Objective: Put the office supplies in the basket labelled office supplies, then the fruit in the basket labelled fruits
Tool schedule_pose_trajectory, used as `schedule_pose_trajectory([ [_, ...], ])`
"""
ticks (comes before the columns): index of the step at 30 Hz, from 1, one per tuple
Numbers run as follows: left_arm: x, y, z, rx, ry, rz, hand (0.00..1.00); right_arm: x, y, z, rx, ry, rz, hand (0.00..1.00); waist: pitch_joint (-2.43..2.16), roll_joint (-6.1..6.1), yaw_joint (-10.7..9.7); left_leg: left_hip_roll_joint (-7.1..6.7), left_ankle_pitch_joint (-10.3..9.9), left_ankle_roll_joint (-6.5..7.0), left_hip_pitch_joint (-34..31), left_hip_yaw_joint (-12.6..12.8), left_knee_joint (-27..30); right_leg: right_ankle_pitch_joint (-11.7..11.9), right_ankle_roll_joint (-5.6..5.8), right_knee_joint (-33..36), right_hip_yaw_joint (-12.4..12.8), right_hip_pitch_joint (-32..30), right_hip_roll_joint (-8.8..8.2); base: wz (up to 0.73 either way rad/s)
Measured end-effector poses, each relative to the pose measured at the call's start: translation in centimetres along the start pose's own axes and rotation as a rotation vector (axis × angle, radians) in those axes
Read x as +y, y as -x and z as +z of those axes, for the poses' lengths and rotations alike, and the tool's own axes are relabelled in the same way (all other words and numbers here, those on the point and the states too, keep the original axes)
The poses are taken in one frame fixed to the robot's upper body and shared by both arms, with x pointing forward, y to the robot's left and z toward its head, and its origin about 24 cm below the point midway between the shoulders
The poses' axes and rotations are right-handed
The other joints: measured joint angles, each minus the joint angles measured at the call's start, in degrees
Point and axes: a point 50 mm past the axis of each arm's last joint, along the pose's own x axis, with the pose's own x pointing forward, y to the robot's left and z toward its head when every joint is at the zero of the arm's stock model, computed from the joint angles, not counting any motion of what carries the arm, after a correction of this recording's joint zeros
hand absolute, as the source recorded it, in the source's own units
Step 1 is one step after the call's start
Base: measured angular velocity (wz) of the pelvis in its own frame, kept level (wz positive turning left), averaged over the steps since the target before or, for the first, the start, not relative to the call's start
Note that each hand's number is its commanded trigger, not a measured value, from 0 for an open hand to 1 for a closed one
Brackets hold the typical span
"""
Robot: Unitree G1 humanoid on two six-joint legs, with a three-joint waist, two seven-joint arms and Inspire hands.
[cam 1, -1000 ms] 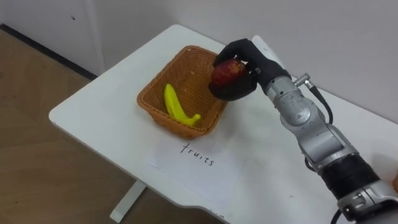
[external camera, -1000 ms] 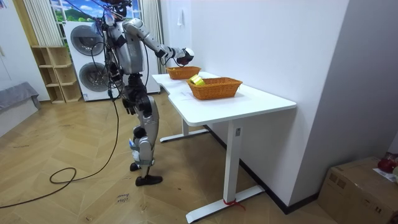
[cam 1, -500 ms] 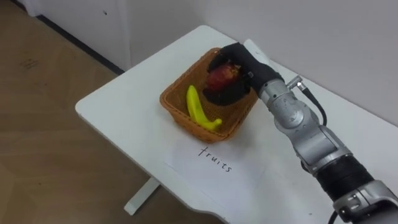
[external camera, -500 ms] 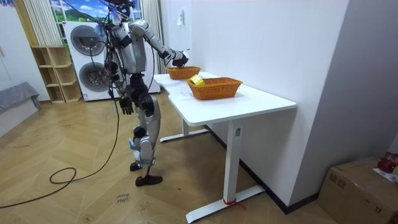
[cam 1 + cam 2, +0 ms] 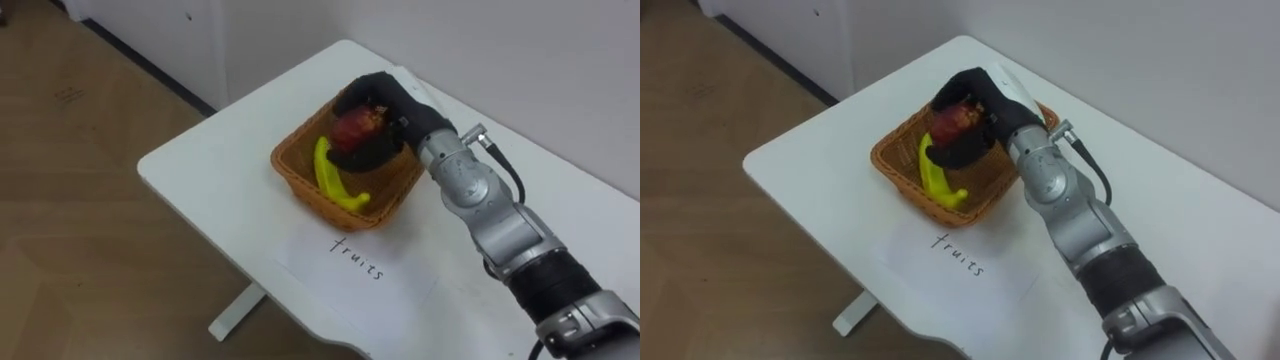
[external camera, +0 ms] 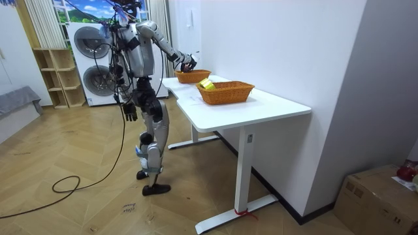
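Right hand [image 5: 395,95], still curled round the red apple [image 5: 352,128], has dropped from the rim into the basket [image 5: 300,183], over the banana [image 5: 330,175].

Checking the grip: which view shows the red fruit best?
Left eye view: the red fruit sits large in the right hand, over the basket. The right eye view shows it similarly; the room view, just a speck.
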Motion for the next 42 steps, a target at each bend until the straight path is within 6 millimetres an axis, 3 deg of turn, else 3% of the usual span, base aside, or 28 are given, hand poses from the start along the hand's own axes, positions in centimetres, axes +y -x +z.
schedule_pose_trajectory([
  [7,-0.1,0.0,-0.2,0.011,-0.002,-0.005,0.00,-0.1,0.0,-0.5,0.022,0.002,-0.019,0.00,-0.09,-0.13,-0.1,-0.66,0.2,0.41,-0.4,-0.3,0.5,-0.1,0.25,0.0,0.0,-0.2,-0.58,0.02],
  [25,0.6,-0.1,1.1,-0.040,0.009,0.024,0.00,-0.3,0.1,-0.7,0.026,0.008,-0.020,0.00,-0.14,0.36,-0.7,-0.47,0.2,0.42,0.1,0.9,0.6,-0.1,0.26,0.0,1.6,-0.1,-0.51,-0.03],
  [27,0.6,-0.1,1.2,-0.042,0.009,0.025,0.00,-0.5,0.1,-0.8,0.029,0.016,-0.022,0.00,-0.34,0.17,-0.7,-0.47,0.2,0.42,0.2,0.9,0.6,-0.1,0.26,0.0,1.7,-0.1,-0.51,0.00],
  [31,0.6,-0.1,0.8,-0.029,0.005,0.026,0.00,-1.1,0.0,-0.6,0.018,0.099,-0.030,0.00,-0.83,0.07,-2.1,-0.48,0.3,0.46,0.6,1.0,0.7,-0.1,0.26,0.0,1.9,0.0,-0.58,0.00],
  [38,0.6,-0.1,1.0,-0.032,0.009,0.028,0.00,-3.0,0.1,1.1,-0.054,0.121,-0.109,0.00,-0.95,0.58,-6.1,-0.42,0.3,0.48,0.5,1.4,0.7,-0.1,0.26,0.3,2.2,-0.1,-0.56,-0.02],
  [42,0.7,-0.1,1.3,-0.039,0.010,0.031,0.00,-4.5,0.3,1.6,-0.072,0.114,-0.164,0.00,-1.01,0.65,-6.6,-0.15,0.3,0.49,0.7,3.0,0.5,-0.1,0.26,0.4,3.3,-0.4,-0.47,-0.14],
])
